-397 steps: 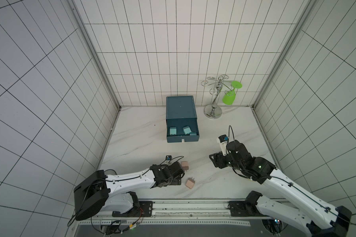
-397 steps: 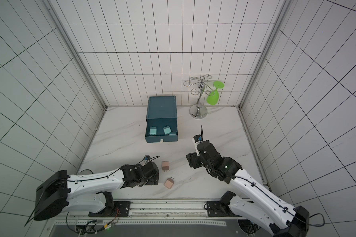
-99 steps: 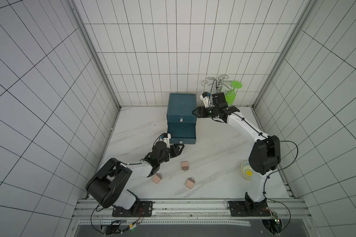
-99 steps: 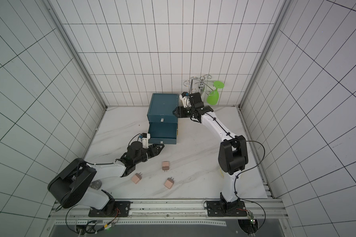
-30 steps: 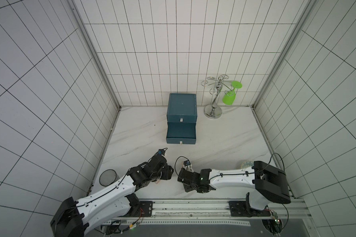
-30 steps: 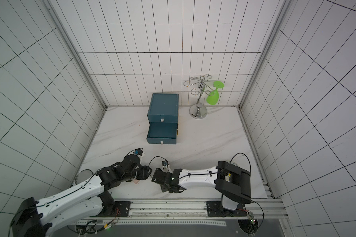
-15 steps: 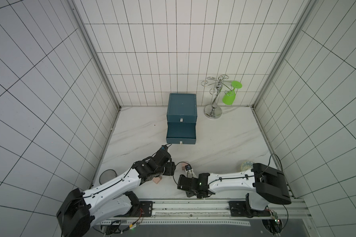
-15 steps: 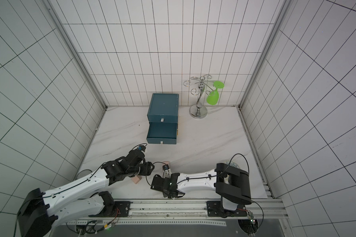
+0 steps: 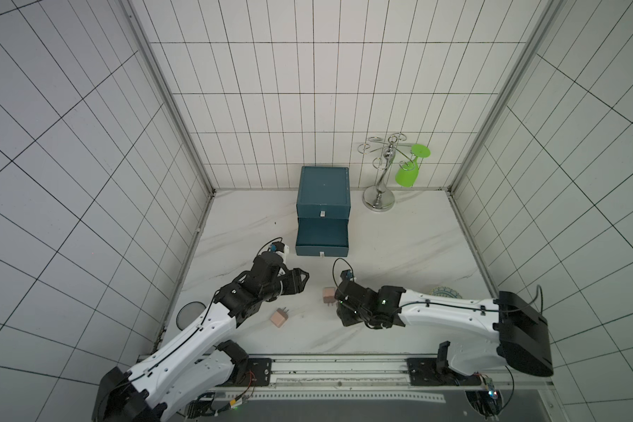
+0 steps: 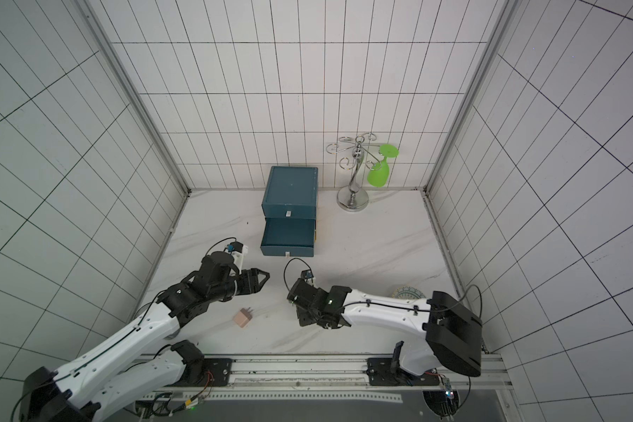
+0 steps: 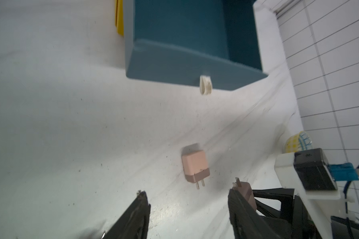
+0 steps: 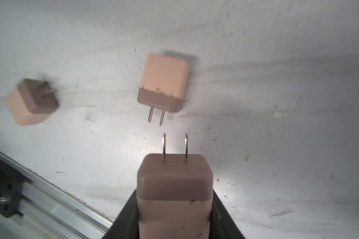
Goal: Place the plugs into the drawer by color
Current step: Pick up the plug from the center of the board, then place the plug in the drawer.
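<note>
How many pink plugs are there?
3. One pink plug is pinched in the right gripper. A second plug lies on the table just ahead of it. A third plug lies nearer the left arm. More could hide under the arms.

- The lower drawer (image 9: 322,234) stands pulled out, its mouth facing up; the cabinet (image 9: 323,182) rises directly behind it.
- Bare table (image 9: 391,252) runs from the drawer front toward the robot (the widest lane).
- A glass stand (image 9: 379,199) stands just beside the cabinet, apart from the drawer mouth.
- One loose plug (image 9: 328,294) lies between the spread left gripper (image 9: 304,285) and the right arm (image 9: 435,316): a tight gap.
- A second plug (image 9: 279,318) lies near the left arm (image 9: 198,329).
- The right gripper (image 12: 174,193), clamped on a held plug (image 12: 174,171), hangs near the loose plug.
</note>
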You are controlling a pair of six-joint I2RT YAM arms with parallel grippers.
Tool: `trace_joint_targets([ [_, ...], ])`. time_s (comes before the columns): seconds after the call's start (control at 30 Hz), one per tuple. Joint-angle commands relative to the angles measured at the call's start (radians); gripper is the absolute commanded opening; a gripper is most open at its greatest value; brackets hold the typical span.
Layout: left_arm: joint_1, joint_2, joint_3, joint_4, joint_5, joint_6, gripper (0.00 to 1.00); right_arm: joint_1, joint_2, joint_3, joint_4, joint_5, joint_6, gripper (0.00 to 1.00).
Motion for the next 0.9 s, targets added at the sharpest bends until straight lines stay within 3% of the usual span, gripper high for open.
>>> trace_joint_targets([
  [0.0,0.019,-0.049,-0.009,0.187,0.103,-0.038,0.64,-0.072,-0.076,0.125,-0.088,0.006,-0.116,0.15],
  [0.17,0.02,-0.016,0.058,0.157,0.091,-0.024,0.64,-0.181,-0.01,0.366,-0.188,-0.027,-0.209,0.16],
  [0.43,0.012,-0.044,-0.028,0.24,0.137,-0.02,0.64,-0.269,0.315,0.791,-0.367,-0.047,-0.361,0.13],
  [0.53,-0.012,-0.112,-0.01,0.145,0.032,0.021,0.65,-0.291,0.442,0.941,-0.435,-0.044,-0.421,0.13],
  [0.73,-0.018,-0.221,-0.049,0.155,-0.01,0.037,0.67,-0.343,0.623,1.091,-0.489,-0.07,-0.457,0.14],
  [0.87,-0.037,-0.219,-0.032,0.134,-0.028,0.051,0.67,-0.339,0.677,1.134,-0.534,0.014,-0.442,0.15],
])
